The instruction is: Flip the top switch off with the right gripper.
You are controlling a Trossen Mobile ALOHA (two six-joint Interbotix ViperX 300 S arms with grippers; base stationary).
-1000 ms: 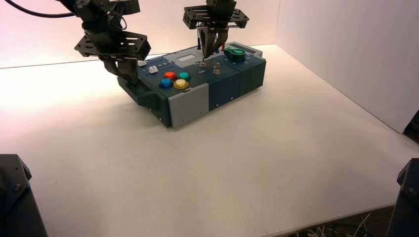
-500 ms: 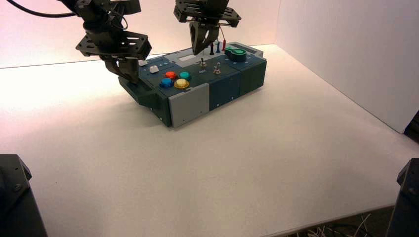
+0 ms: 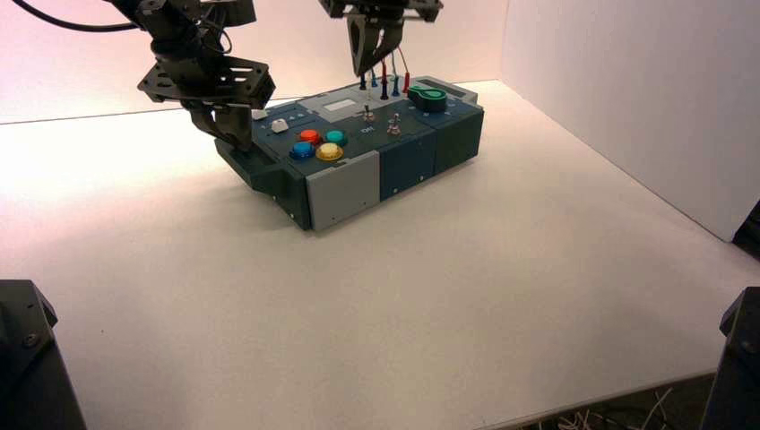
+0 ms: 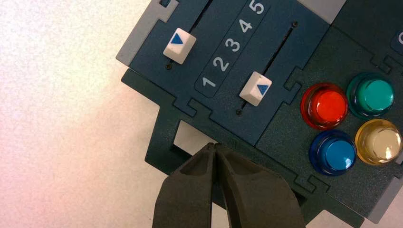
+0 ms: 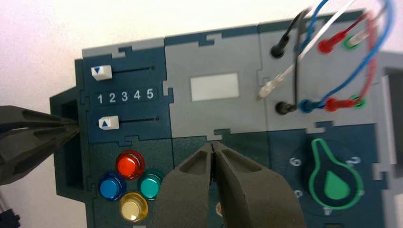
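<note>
The top switch (image 3: 367,114), a tiny silver toggle, stands on the dark box (image 3: 412,157) just in front of the grey display, with its twin (image 3: 392,125) beside it. My right gripper (image 3: 366,72) hangs shut well above the top switch, touching nothing. In the right wrist view its shut fingers (image 5: 212,144) cover both toggles; only a silver speck (image 5: 218,208) shows between them. My left gripper (image 3: 242,143) is shut and rests at the box's left end bracket (image 4: 161,142), its tips (image 4: 215,146) by the sliders.
Red (image 3: 308,136), teal (image 3: 334,137), blue (image 3: 301,150) and yellow (image 3: 328,151) buttons sit left of the switches. A green knob (image 3: 430,97) is on the right, plugged wires (image 3: 385,81) behind. Two white sliders (image 4: 179,45) (image 4: 255,88) sit near 1. A white wall (image 3: 627,107) stands right.
My right gripper has risen from just over the top switch to well above the box, staying shut. The left gripper has not moved.
</note>
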